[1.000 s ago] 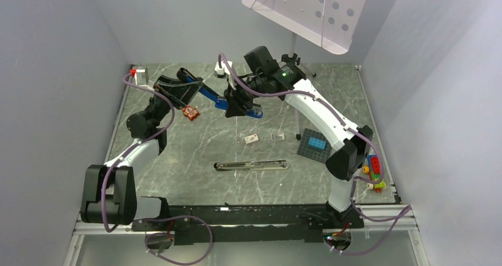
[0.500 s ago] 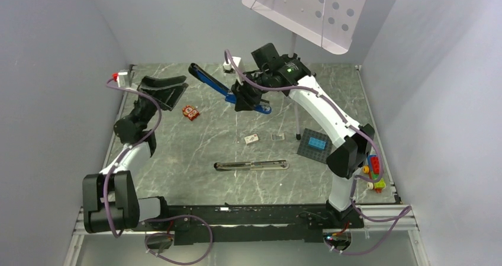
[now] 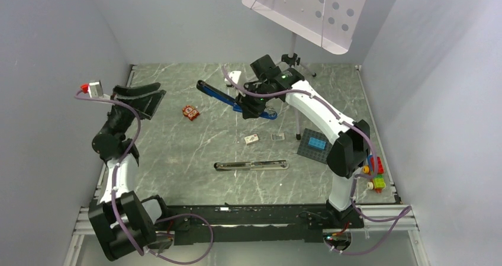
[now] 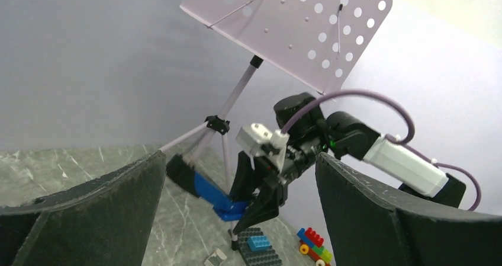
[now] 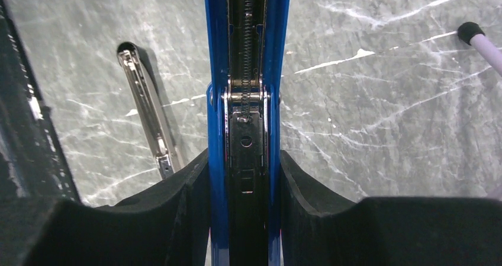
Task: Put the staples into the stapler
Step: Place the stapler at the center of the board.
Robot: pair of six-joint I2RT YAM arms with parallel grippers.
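My right gripper [image 3: 254, 105] holds the blue stapler [image 3: 228, 97] in the air over the back middle of the table. In the right wrist view its fingers are shut on the blue stapler [image 5: 245, 100], whose black channel and spring face the camera; the gripper [image 5: 244, 159] clamps both blue sides. My left gripper [image 3: 155, 99] is wide open and empty at the far left, away from the stapler. In the left wrist view the gripper [image 4: 241, 159] frames the blue stapler [image 4: 204, 192] from a distance. The staples [image 3: 277, 137], a tiny grey block, lie on the table.
A long silver stapler [image 3: 251, 166] lies flat near the table's front, also showing as the silver stapler [image 5: 148, 106]. A small pale piece [image 3: 251, 138], a red-orange piece [image 3: 190, 112], a dark baseplate [image 3: 305, 150] with a blue brick, toy bricks [image 3: 374, 174] and a tripod leg [image 3: 296, 124] are around.
My left gripper let go of the blue stapler's far end, opened wide and drew back to the left. The right gripper shifted slightly right with the stapler.
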